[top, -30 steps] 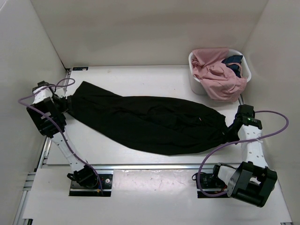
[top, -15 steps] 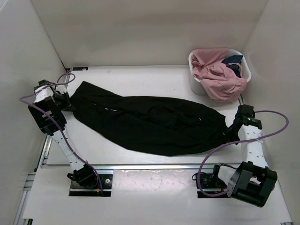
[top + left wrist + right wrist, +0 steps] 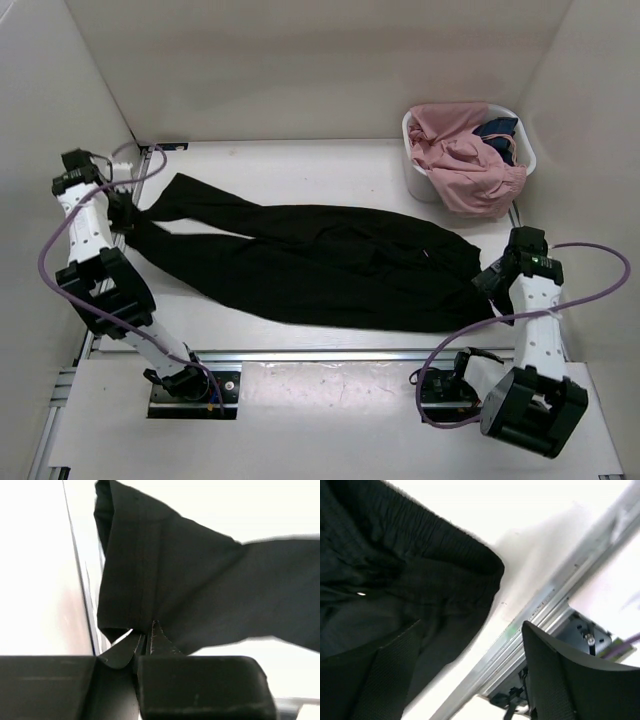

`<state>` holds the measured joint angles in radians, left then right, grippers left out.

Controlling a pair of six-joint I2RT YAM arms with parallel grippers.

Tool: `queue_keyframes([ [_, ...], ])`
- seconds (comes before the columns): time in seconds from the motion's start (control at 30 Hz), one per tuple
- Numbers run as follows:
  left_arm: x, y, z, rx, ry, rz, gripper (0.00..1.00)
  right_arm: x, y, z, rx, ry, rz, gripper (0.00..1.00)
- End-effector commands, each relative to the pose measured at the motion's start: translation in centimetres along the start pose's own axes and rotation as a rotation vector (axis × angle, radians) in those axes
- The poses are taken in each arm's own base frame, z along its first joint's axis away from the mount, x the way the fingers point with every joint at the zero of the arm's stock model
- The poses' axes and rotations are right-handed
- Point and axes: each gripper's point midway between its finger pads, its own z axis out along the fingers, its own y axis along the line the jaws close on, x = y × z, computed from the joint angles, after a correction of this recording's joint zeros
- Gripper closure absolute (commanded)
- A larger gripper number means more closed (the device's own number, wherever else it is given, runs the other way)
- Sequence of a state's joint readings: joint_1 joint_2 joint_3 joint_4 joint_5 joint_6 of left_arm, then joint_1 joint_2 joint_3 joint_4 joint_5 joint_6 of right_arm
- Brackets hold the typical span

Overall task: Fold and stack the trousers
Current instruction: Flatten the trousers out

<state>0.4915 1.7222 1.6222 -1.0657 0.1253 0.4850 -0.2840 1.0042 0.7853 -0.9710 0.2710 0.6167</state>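
Note:
The black trousers (image 3: 320,265) lie stretched across the table, leg ends to the left and waistband to the right. My left gripper (image 3: 126,217) is at the far left and is shut on a leg hem. In the left wrist view the left gripper (image 3: 146,636) pinches the trousers (image 3: 175,580) between closed tips. My right gripper (image 3: 489,281) stands open just off the waistband end. In the right wrist view the right gripper (image 3: 470,652) has its fingers (image 3: 387,680) wide apart. The elastic waistband (image 3: 420,545) lies flat beyond them, held by nothing.
A white basket (image 3: 416,178) at the back right holds a pink garment (image 3: 462,162) and a small dark blue garment (image 3: 497,130). A metal rail (image 3: 330,354) runs along the table's near edge. White walls close in on both sides and the back.
The right gripper has opened and let go of the waistband. The left gripper has shut on the leg hem and pulled it left; the two legs have parted.

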Motion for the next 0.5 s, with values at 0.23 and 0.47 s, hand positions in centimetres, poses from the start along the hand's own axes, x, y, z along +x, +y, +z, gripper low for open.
queue_keyframes([
  [0.23,12.9,0.2,1.1,-0.073,0.359,0.029,0.86,0.0,1.1,-1.8,-0.05,-0.008,0.229,0.14],
  [0.47,14.4,4.0,-0.7,-0.198,0.397,0.011,0.86,5.2,1.7,4.0,0.01,0.188,0.217,0.22],
])
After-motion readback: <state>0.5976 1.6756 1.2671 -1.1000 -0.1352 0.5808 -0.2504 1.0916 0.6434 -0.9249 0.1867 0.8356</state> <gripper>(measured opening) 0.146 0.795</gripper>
